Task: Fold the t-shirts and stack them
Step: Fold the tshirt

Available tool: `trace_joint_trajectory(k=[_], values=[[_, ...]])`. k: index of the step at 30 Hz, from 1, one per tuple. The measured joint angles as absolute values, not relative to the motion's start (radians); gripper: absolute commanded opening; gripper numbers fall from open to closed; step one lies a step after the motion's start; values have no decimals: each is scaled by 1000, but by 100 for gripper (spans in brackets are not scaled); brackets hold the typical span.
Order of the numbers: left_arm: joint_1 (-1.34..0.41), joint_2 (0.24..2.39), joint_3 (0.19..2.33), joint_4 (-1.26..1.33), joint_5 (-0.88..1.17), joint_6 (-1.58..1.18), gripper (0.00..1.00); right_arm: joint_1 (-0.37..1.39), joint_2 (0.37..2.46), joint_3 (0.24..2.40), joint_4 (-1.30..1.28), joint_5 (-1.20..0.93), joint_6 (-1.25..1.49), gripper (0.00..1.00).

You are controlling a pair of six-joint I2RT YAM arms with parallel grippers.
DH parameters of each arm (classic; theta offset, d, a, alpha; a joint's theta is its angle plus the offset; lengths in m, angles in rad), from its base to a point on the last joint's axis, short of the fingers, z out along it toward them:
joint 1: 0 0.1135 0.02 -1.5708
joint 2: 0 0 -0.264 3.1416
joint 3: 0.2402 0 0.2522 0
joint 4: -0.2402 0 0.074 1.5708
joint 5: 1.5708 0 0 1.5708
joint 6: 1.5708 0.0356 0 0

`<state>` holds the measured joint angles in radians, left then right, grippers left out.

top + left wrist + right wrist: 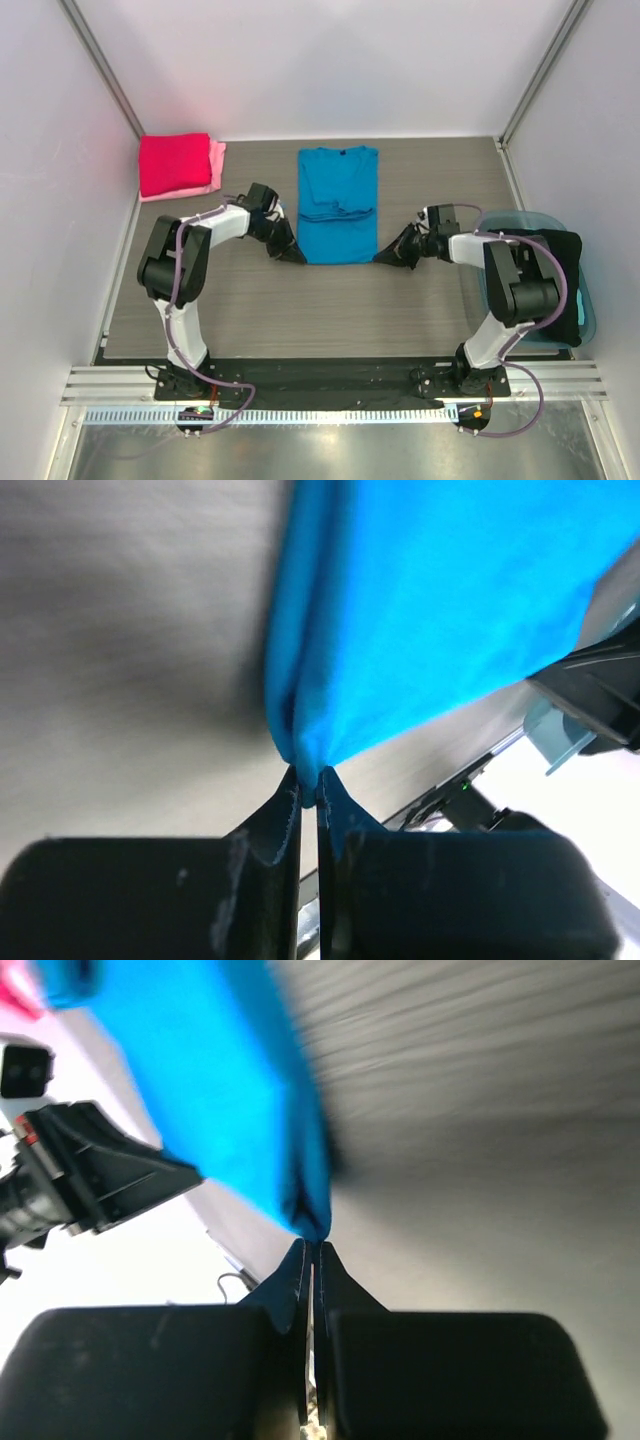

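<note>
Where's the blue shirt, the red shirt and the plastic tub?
blue t-shirt (338, 190), top view, middle of the cloth.
red t-shirt (175, 163), top view, middle of the folded top.
plastic tub (520, 218), top view, its far rim.

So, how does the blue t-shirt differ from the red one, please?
The blue t-shirt lies mid-table as a long strip; the red t-shirt is a compact fold far left. The left gripper and right gripper pinch the blue one's near corners; the red one rests untouched on the pink t-shirt. Both are plain cloth.
</note>
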<state>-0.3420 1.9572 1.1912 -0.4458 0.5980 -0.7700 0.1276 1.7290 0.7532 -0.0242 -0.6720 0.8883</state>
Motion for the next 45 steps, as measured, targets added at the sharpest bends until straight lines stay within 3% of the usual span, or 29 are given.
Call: trace_joint_trajectory(k=[13, 26, 33, 44, 45], values=[[-376, 1608, 1289, -599, 529, -594, 0, 106, 1362, 828, -209, -773, 789, 2], [-371, 1528, 1181, -632, 509, -543, 0, 104, 1260, 822, -322, -770, 720, 2], [-297, 1659, 1254, -574, 541, -544, 0, 104, 1409, 870, -245, -768, 722, 2], [-253, 2136, 1912, -534, 550, -471, 0, 43, 1905, 1436, -130, -735, 700, 1], [-251, 2173, 1959, -538, 550, -465, 5, 41, 1962, 1504, -127, -731, 696, 1]])
